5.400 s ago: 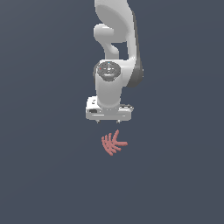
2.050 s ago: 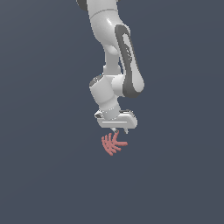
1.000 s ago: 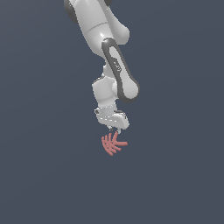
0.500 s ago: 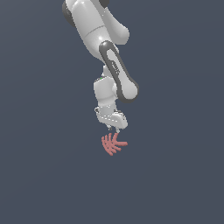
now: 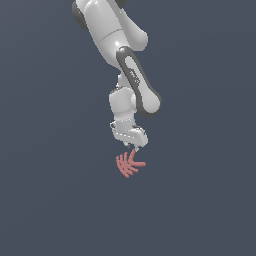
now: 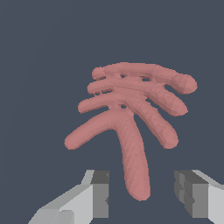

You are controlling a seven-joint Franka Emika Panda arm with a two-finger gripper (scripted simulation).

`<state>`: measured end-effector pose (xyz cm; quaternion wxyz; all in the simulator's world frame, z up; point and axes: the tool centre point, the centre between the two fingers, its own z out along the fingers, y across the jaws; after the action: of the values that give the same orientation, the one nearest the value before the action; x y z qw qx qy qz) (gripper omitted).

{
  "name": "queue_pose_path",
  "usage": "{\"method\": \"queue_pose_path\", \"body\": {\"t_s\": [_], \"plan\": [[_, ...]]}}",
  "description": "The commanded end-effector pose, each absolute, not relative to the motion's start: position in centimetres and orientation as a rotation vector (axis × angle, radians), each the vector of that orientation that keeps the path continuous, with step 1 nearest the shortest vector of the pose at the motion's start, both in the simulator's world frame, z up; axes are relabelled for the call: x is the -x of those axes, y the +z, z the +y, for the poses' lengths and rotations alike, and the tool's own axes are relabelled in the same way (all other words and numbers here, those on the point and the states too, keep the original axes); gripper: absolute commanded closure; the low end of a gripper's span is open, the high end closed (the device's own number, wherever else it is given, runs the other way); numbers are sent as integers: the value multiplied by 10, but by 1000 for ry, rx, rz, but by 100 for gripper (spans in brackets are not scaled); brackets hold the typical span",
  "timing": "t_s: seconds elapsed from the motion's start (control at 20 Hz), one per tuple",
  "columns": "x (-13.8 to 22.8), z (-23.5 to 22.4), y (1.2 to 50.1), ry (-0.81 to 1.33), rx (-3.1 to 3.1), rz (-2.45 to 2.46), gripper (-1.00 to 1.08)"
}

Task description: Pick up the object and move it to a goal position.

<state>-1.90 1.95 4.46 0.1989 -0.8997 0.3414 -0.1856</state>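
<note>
You see a glossy white arm (image 5: 112,30) with dark grey joint panels, and pale grey fingers (image 6: 98,199) with darker inner pads.

The object (image 6: 131,113) is plain salmon pink all over, every prong the same hue, shaded a little darker along the undersides. The fingers (image 6: 98,192) flanking its longest prong are light grey with darker grey pads. The arm (image 5: 115,30) above them is glossy white with dark grey bands. The table (image 5: 50,200) under them is flat slate blue-grey, unpatterned.
</note>
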Motion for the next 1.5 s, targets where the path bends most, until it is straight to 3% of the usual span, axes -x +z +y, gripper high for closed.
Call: {"method": "queue_pose_path", "body": {"t_s": [0.0, 0.8, 0.85, 1.45], "plan": [[19, 19, 45, -519, 2517, 955, -20], [6, 28, 19, -518, 2519, 953, -20], [6, 28, 19, -518, 2519, 953, 108], [3, 23, 24, -533, 2517, 963, 108]]}}
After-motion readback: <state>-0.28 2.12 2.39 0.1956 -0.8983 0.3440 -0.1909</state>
